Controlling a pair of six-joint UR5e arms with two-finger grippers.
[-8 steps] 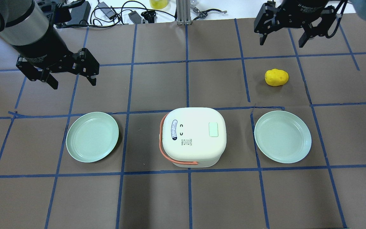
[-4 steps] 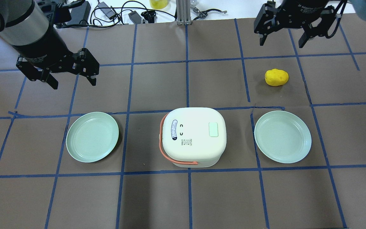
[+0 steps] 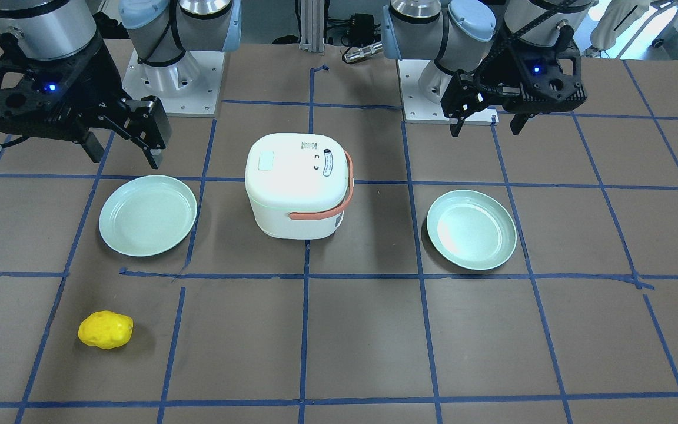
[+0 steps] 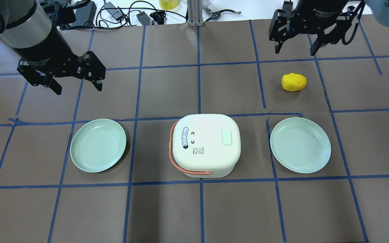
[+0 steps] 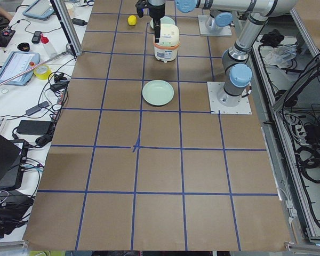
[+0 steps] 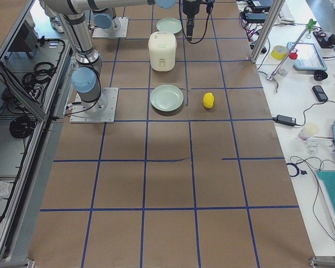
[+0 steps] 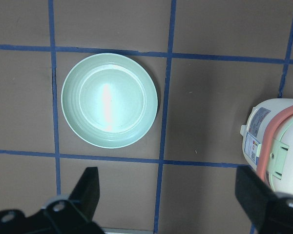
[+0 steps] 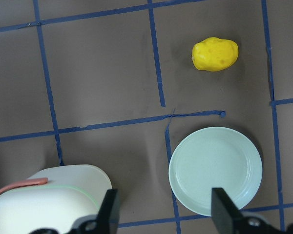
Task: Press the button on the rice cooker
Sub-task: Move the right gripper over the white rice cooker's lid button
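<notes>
Because the rice cooker (image 4: pixel 204 145) sat on the counter (image 4: pixel 167 209) with its button (image 4: pixel 227 137) facing up, the left pincer (image 4: pixel 78 88) and right pincer (image 4: pixel 295 50) hung well off, both spread apart, probably ahead of a downward press.

White rice cooker (image 6: pixel 162 51) sits upright on the taped brown tabletop (image 6: pixel 156 184), right between the near green plate (image 6: pixel 167 97) and the far green plate (image 6: pixel 169 25). Yellow lump (image 6: pixel 209 100) lies just beside the near one. Right end effector (image 6: pixel 190 30) hangs high, fingers spread well open.
</notes>
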